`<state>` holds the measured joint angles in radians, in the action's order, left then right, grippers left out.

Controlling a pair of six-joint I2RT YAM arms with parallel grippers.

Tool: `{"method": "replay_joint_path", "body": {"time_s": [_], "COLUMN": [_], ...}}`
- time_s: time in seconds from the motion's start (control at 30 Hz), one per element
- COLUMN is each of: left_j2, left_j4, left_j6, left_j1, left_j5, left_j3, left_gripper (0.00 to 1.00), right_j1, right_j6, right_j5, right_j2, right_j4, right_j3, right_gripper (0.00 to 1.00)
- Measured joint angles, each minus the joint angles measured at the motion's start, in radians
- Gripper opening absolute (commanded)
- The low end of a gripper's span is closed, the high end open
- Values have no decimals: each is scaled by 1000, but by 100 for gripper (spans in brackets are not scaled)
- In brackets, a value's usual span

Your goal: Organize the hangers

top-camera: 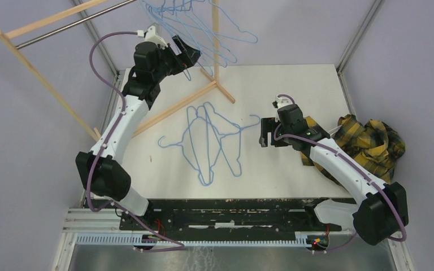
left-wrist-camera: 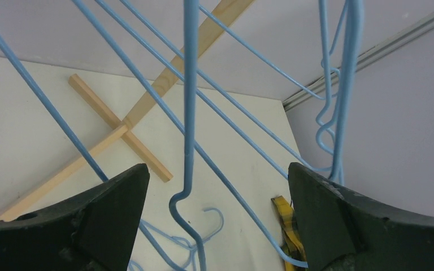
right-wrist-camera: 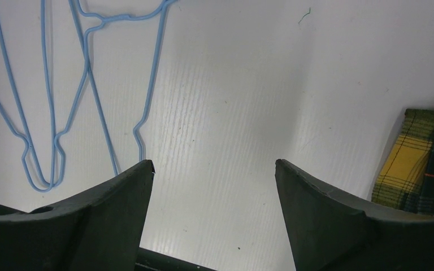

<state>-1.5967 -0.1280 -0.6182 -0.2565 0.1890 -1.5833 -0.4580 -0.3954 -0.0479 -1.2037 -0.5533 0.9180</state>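
Overhead view of a white table [top-camera: 294,90] with my two arms reaching across it, plus a close view from each wrist.

I am lifting my left gripper [top-camera: 187,55] high at the far left of the table, beside a wooden rack [top-camera: 51,86] whose metal rod [top-camera: 73,25] is carrying a cluster of hung hangers [top-camera: 203,28]. In the left wrist view my jaws are standing wide apart. One thin blue wire [left-wrist-camera: 190,84] of a hung hanger is running straight down through the gap between them and touching neither pad, so I am gripping nothing.

My right gripper [top-camera: 264,132] is hovering low over the middle of the table, its jaws also wide and empty. The loose hangers [top-camera: 209,141] are lying flat in an overlapping pile just to its left. In the right wrist view their blue outlines [right-wrist-camera: 51,113] are sitting ahead and to the left of my fingers, apart from them, with bare table directly between the jaws. A yellow plaid cloth [top-camera: 373,138] is bunched at the right edge.

As I judge it, I am between hangers: a cluster is hanging on the rod and several are waiting on the table. The next move is likely calling for a gripper to slide left over the pile, settle on a single wire and close on that wire alone, without dragging its tangled neighbours.
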Motion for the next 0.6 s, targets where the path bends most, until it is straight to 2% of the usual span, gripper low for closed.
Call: {"method": "replay_joint_path", "body": {"time_s": [0.37, 0.5, 0.6], "left_j2": [225, 298, 359], "left_j4": [-65, -88, -117], "left_j6": [78, 106, 123], "left_j1": [8, 14, 19], "left_j5": [-66, -110, -135], "left_j3": [72, 139, 215], "left_gripper": [99, 99, 99], "right_j1": [0, 0, 0], "right_j6": [0, -8, -23], "right_j5": [6, 30, 61], "right_j2": [-18, -51, -101], "right_j4": [8, 21, 43], "right_j3": [-14, -20, -20], "right_gripper": [87, 78, 74]}}
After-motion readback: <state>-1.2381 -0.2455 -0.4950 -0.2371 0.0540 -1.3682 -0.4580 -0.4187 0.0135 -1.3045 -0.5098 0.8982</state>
